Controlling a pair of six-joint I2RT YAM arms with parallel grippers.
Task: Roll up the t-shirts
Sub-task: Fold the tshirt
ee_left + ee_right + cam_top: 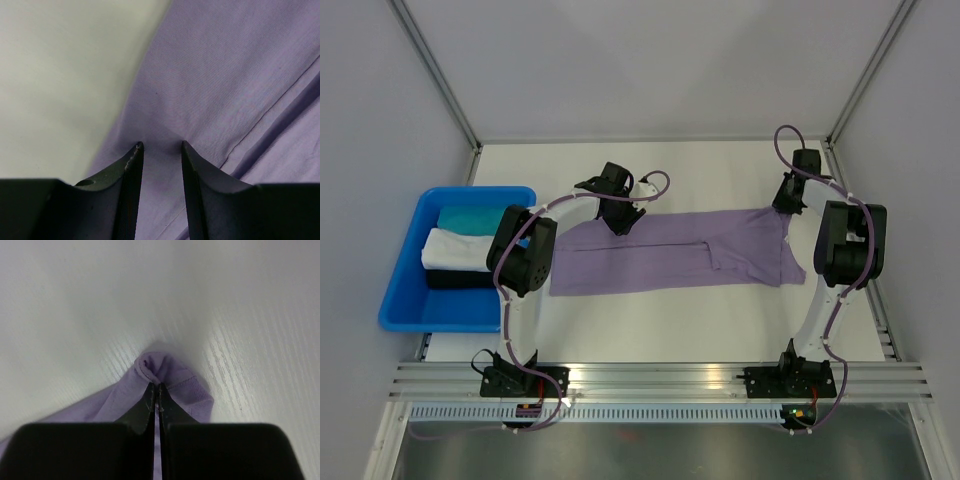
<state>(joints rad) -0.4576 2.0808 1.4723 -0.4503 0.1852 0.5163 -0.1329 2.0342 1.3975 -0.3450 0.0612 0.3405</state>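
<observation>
The lavender t-shirt (670, 255) lies folded into a long band across the middle of the white table. My left gripper (620, 222) stands over the band's far edge near its left end. In the left wrist view its jaws (161, 145) stand apart, tips down on the flat purple fabric (225, 75), pinching nothing that I can see. My right gripper (785, 205) is at the band's far right corner. The right wrist view shows this gripper (156, 385) shut on a bunched hem corner of the t-shirt (172, 372), a thin strip of cloth showing between the fingers.
A blue bin (405, 270) stands at the table's left edge. It holds a teal cloth bundle (470, 217), a white bundle (455, 250) and something dark below them. Grey walls and metal posts enclose the table on three sides.
</observation>
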